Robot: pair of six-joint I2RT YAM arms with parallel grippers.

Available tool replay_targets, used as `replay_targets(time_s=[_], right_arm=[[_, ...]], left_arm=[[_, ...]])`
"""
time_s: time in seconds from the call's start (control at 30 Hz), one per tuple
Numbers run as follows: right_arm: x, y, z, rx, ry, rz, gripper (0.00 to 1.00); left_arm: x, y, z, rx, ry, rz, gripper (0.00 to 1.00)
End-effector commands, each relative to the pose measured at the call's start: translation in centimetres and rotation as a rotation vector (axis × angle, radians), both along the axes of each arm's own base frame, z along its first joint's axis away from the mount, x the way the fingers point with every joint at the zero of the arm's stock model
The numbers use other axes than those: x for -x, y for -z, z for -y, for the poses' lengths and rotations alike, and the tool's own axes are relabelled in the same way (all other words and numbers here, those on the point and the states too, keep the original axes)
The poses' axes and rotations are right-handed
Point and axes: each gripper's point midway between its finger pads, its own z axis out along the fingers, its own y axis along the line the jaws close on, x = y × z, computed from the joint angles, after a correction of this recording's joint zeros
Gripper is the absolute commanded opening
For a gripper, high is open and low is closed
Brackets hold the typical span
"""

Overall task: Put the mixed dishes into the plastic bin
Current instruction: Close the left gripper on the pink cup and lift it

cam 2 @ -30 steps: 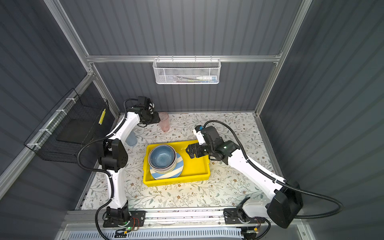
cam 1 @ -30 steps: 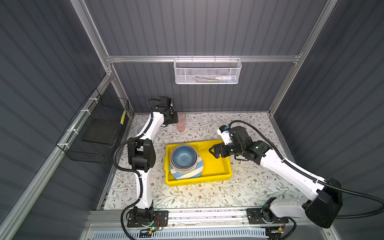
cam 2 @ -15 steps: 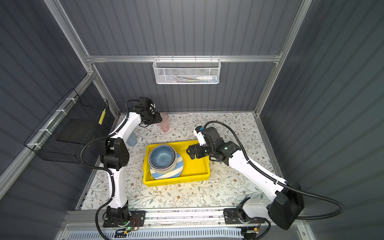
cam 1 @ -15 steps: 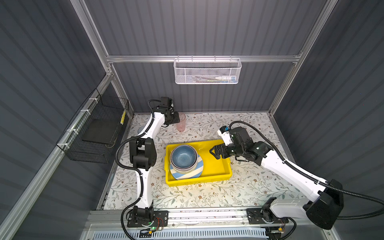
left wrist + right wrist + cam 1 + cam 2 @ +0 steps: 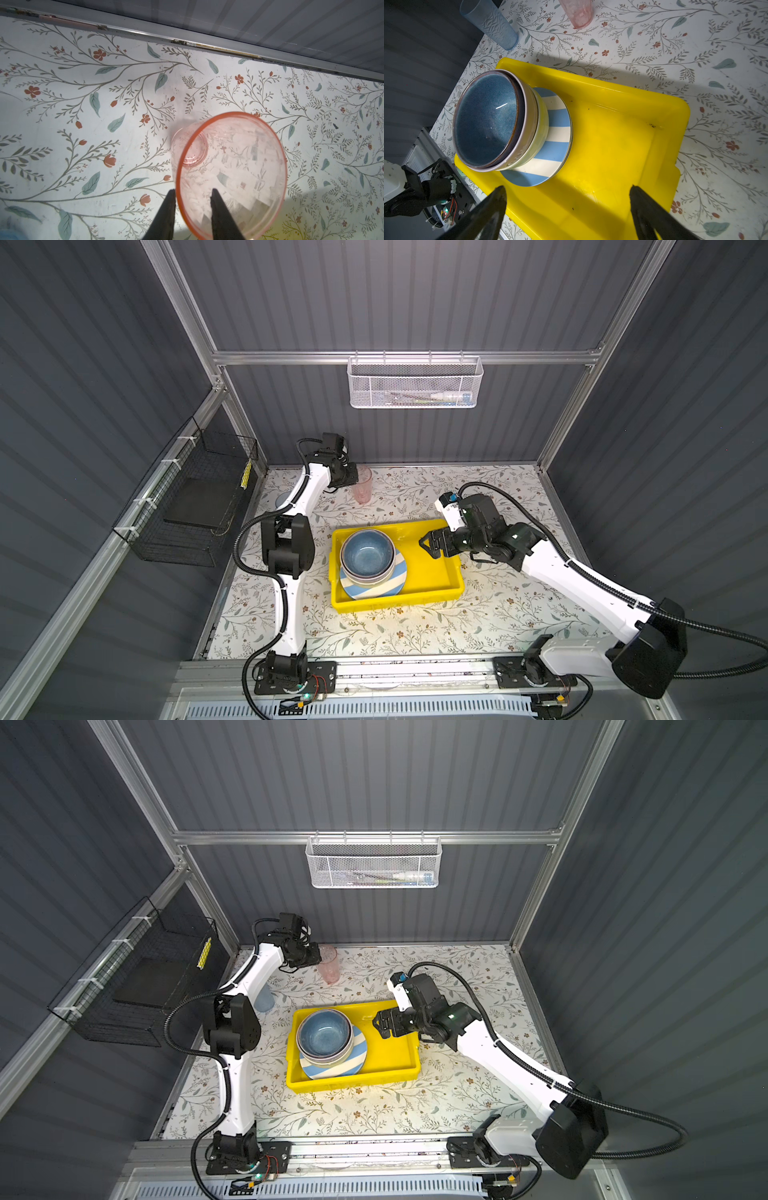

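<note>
Bowls (image 5: 367, 558) and plate (image 5: 376, 590) sit in our bin (image 5: 430, 574). The left gripper (image 5: 193, 190) narrowly straddles the pink tumbler (image 5: 230, 166), the right gripper (image 5: 568, 187) gapes empty, and the blue tumbler (image 5: 490, 22) waits.

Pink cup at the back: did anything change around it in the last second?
The left gripper edged slightly closer to the pink tumbler; it now straddles the wall. The tumbler itself, the open right gripper, the yellow bin and its stacked dishes stayed put.
</note>
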Motion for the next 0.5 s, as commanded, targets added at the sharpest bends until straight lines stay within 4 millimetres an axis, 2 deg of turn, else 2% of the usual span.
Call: replay_targets(time_s=[0.0,0.47], right_arm=[[-0.2,0.0,0.0,0.008,0.001,-0.004,0.93],[-0.7,-0.4,-0.8,-0.026,0.008,-0.019,0.92]], left_arm=[[1.0,1.1,-0.8,-0.025,-0.008,-0.051,0.26],[3.1,0.8,-1.2,-0.044,0.018,-0.066,0.06]])
